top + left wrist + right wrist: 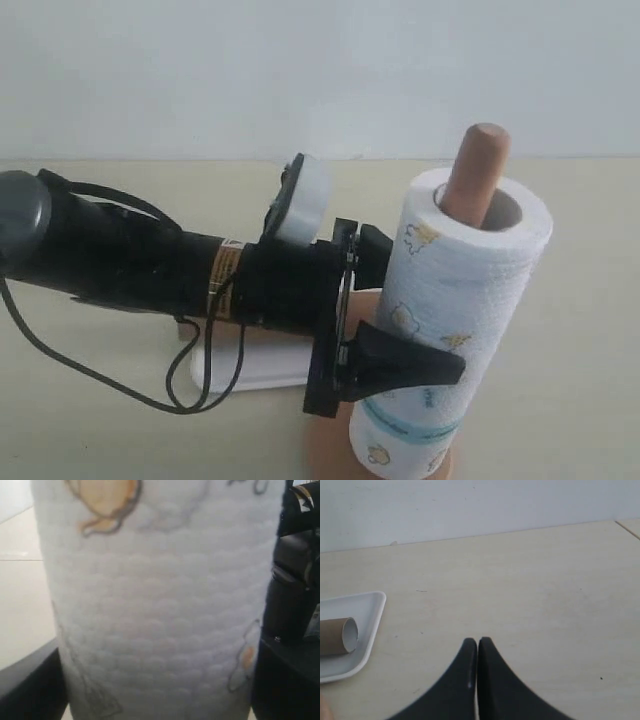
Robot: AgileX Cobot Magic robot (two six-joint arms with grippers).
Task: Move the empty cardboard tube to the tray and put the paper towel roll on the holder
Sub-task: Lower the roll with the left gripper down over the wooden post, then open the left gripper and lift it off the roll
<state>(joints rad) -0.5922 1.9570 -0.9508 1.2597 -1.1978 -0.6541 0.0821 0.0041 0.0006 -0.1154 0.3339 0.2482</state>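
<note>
Bare beige table [530, 580], plain white wall [300, 70] beyond the tray [372, 611].
The left gripper [426, 305] clamps the paper towel roll [490, 262] near the tray; the right gripper [477, 645] is pressed together, empty.

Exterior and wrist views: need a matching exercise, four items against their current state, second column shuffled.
Column 1
1. paper towel roll
2. empty cardboard tube
3. left gripper
4. right gripper

Column 2
A. lying in the tray
B. shut, above the table
C. slid over the post of the holder
D. one jaw on either side of the roll

Pairs: 1-C, 2-A, 3-D, 4-B
</note>
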